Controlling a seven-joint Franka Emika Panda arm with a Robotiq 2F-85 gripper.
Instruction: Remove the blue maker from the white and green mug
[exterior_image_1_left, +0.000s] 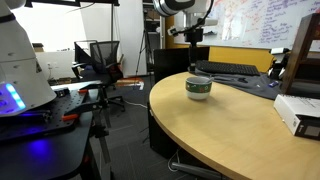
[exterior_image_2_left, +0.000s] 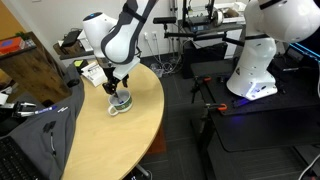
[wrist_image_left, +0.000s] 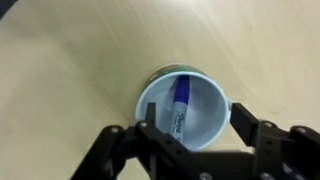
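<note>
Clearly nothing is out yet: the blue marker (wrist_image_left: 182, 100) leans inside the white and green mug (wrist_image_left: 212, 112), which stands on the wooden table (exterior_image_1_left: 235, 130). The gripper (wrist_image_left: 191, 130) hangs directly above the mug, its 2 jaws spread wide with nothing between them. By my judgement the whole job remains: descend into the mug, pinch the marker, lift it clear.

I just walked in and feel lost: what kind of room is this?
Probably a robotics lab or office: a whiteboard covered in writing, a black office chair, and a big white machine with a blue light.
</note>
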